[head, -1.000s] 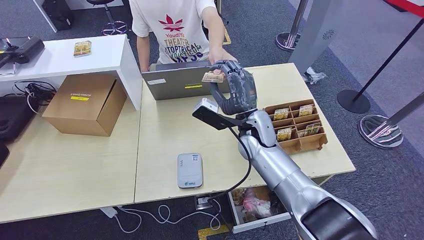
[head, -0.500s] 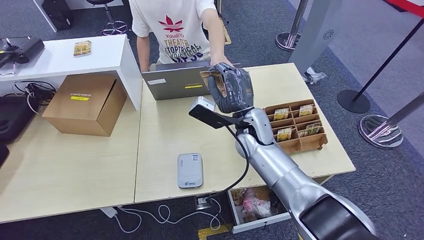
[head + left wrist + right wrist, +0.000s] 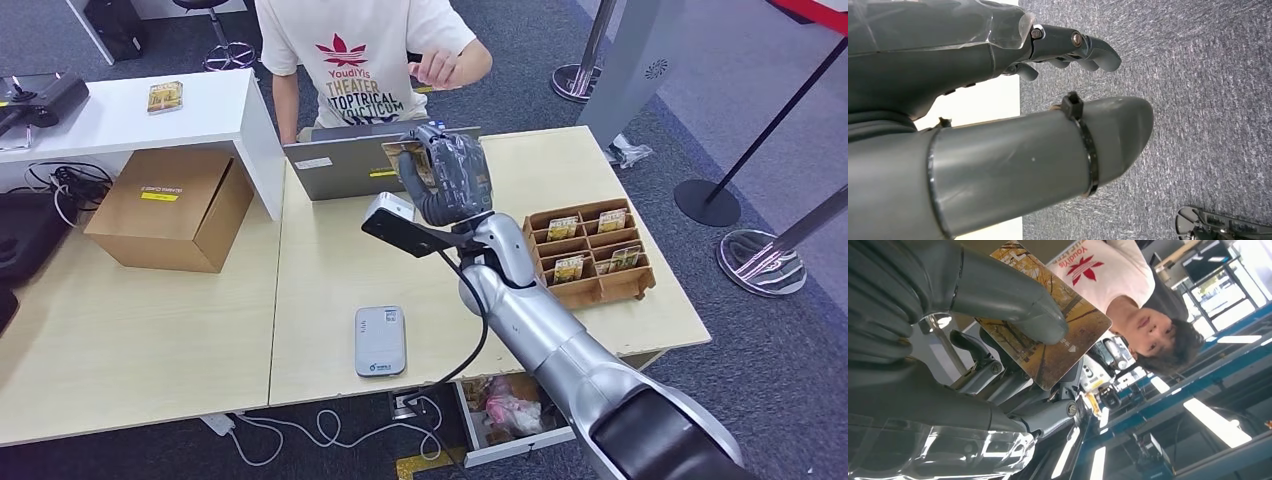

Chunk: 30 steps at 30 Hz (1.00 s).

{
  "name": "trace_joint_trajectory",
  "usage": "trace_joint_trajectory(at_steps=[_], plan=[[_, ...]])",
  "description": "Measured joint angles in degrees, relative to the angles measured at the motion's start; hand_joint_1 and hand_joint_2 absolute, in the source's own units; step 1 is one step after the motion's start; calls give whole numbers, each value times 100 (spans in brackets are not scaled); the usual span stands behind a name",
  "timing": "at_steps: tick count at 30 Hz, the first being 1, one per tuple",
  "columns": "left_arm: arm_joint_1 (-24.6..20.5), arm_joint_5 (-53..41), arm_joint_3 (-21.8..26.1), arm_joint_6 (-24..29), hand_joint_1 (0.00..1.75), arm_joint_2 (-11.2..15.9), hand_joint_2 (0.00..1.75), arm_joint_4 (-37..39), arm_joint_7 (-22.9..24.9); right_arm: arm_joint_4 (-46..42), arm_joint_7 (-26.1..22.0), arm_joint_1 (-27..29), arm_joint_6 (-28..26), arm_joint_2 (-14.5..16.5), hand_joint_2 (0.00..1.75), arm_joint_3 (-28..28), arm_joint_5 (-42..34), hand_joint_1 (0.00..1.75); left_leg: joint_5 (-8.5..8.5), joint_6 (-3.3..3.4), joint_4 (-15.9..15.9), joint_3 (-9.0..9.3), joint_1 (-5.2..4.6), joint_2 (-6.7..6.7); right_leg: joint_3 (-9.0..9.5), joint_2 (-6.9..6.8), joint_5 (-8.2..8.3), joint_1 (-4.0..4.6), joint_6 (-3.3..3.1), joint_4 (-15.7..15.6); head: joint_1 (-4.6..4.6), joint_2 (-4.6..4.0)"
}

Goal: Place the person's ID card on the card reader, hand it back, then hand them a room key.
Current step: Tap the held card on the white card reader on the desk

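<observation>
Nearest me, the grey card reader (image 3: 380,341) lies flat on the table (image 3: 320,260). Beyond it, my right hand (image 3: 447,180) pinches the ID card (image 3: 402,152) above the laptop (image 3: 345,160). My left hand (image 3: 998,125) hangs empty, fingers loosely curled. Farther back stands the person (image 3: 365,55).

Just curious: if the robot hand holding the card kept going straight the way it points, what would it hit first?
Probably the person beyond the right robot hand and its card, passing over the laptop, though depth is unclear.
</observation>
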Motion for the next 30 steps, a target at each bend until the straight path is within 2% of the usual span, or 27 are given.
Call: trace_joint_trajectory(at_steps=[12, 25, 30], plan=[[0, -2, 3, -44, 0, 9, 0, 0, 5, 84, 2, -2, 1607, 85, 175, 182, -1515, 175, 0, 0, 0, 0, 0, 0, 0, 0, 0, 0, 0, 0, 1, 0], [7, -2, 11, -161, 0, 17, 0, 0, -116, 537, 236, 82, 2691, 71, 175, 686, -2346, 175, 0, 0, 0, 1, -1, 0, 0, 0, 0, 0, 0, 0, 1, 0], [10, -7, 12, -204, 0, 30, 0, 0, -170, 703, 273, 126, 2801, 37, 175, 850, -2458, 175, 0, 0, 0, 2, -1, 0, -1, 1, 0, 0, 0, -1, 0, 0]])
